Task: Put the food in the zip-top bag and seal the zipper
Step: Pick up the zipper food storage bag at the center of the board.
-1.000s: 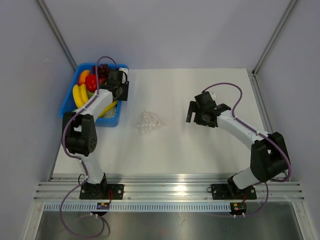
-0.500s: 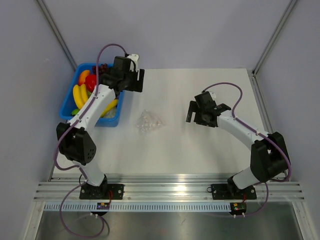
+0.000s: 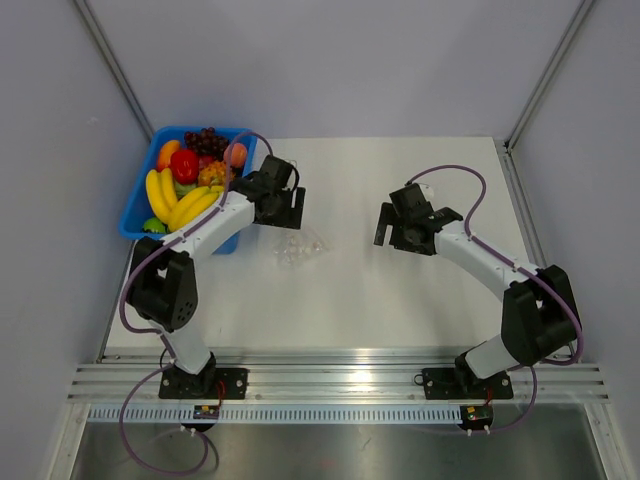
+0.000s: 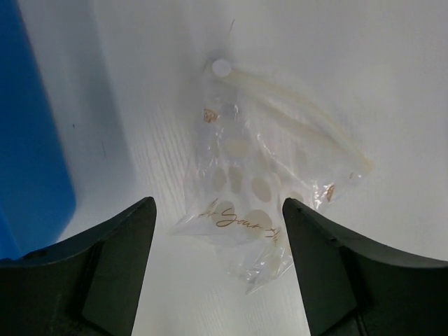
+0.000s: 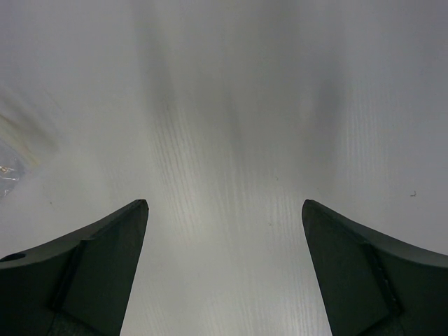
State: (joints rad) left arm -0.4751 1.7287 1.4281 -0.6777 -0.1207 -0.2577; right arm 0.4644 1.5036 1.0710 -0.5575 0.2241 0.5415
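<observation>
The zip-top bag (image 3: pixel 299 245) lies crumpled on the white table; in the left wrist view (image 4: pixel 255 189) it is see-through with pale dots and gold script. Its zipper (image 4: pixel 294 119) runs along the far edge from a white slider. My left gripper (image 3: pixel 291 212) is open and empty, just above and left of the bag; in its own view (image 4: pixel 218 206) the bag's near corner lies between the fingers. A round orange-red fruit (image 3: pixel 237 154) sits in the blue bin's right rear corner. My right gripper (image 3: pixel 382 225) is open and empty, right of the bag, over bare table (image 5: pixel 224 204).
The blue bin (image 3: pixel 138 214) at the back left holds yellow bananas (image 3: pixel 165 197), dark grapes (image 3: pixel 206 137), a red fruit (image 3: pixel 183 165) and another orange fruit (image 3: pixel 168 155). The bin's wall (image 4: pixel 28 140) shows at left in the left wrist view. Grey walls enclose the table.
My left arm has swung from over the bin to the right and forward, ending beside the bag with empty, open jaws. The right arm and the bag have not moved.
</observation>
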